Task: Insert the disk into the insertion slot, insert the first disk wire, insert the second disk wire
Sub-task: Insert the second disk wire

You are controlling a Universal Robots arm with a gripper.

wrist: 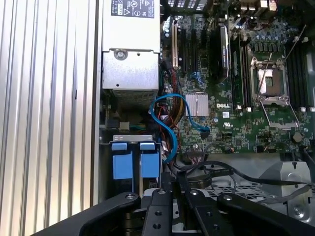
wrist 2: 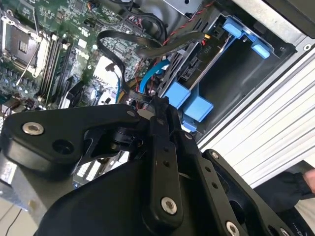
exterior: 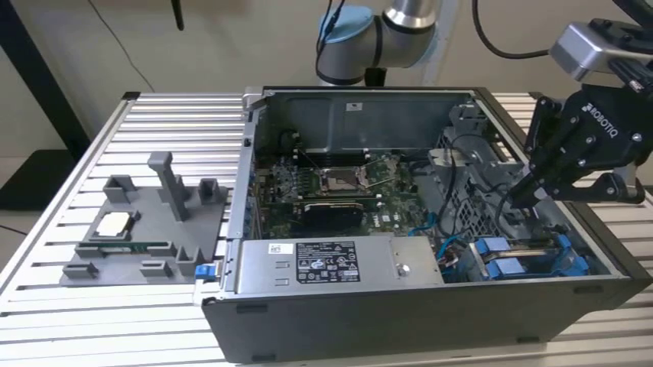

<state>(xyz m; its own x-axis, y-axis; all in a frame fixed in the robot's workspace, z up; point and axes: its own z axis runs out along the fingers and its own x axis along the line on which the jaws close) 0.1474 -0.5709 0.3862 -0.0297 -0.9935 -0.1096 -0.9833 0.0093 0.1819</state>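
Note:
The insertion slot is a dark metal bay in the open computer case, at the exterior view's right. The disk sits inside it, showing mostly its bright blue carrier tabs. My black gripper hangs just above the inner end of the bay. Its fingers are pressed together on the end of a black flat wire, which loops back over the motherboard. A blue wire curls beside the bay.
A grey labelled power-supply box lies next to the bay. The motherboard covers part of the case floor. A grey plastic fixture tray with small parts stands on the slatted table, at the exterior view's left.

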